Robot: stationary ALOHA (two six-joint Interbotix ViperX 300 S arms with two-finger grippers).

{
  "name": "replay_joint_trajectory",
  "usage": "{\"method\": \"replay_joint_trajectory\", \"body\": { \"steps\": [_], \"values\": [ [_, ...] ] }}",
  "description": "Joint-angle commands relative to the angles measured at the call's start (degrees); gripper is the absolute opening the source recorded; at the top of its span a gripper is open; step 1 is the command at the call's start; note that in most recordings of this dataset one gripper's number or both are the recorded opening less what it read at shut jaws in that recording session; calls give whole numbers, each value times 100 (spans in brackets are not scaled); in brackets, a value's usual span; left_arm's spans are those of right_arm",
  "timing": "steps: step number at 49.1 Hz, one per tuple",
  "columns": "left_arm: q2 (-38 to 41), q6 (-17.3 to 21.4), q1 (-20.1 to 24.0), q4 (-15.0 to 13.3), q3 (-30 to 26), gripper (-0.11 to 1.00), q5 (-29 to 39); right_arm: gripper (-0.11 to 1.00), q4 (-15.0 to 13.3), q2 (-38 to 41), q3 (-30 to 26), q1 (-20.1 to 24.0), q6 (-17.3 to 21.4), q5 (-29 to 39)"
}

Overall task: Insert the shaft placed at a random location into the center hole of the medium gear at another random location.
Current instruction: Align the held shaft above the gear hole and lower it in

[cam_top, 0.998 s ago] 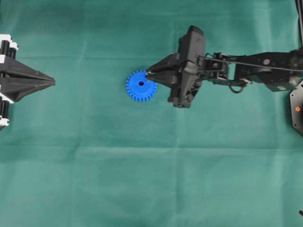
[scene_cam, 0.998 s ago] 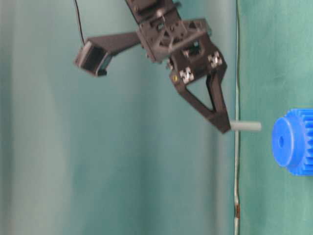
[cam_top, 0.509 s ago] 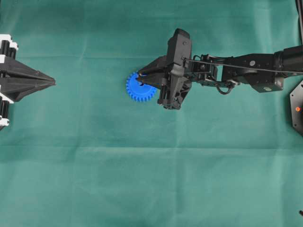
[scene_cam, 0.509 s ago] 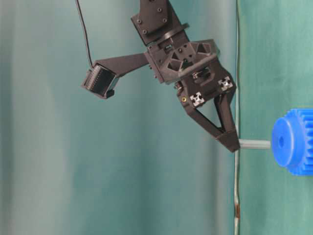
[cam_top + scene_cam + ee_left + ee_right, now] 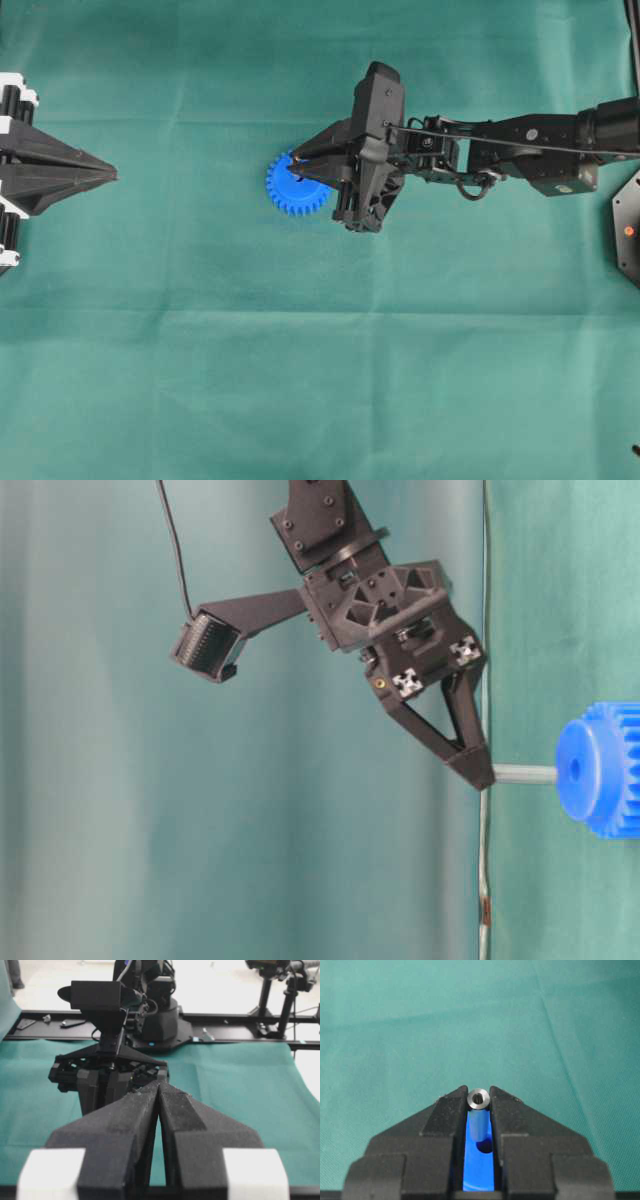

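I am pinching the shaft (image 5: 479, 1110) in my right gripper (image 5: 479, 1105), its tip meeting the gear (image 5: 600, 770) face beside the hole (image 5: 484, 1147); I am needing to keep it square and nudge it over the hole before pressing

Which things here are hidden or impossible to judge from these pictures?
- Center hole: overhead, partly covered by the right gripper.
- Shaft tip: table-level, touches the medium gear; whether it has entered is unclear.
- Gear: table-level, cut by the right edge.
- Gear: left wrist, hidden behind the left gripper.
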Motion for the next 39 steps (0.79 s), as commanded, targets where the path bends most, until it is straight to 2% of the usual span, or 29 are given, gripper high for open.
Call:
{"method": "replay_joint_trajectory", "body": {
  "steps": [1,39],
  "values": [
    [44,-9,9,9,-123,0,-26,14,18,-35,-97,-9,0,-35],
    [44,-9,9,18,-123,0,-18,14,18,431,-123,-62,-9,-264]
  ]
}}
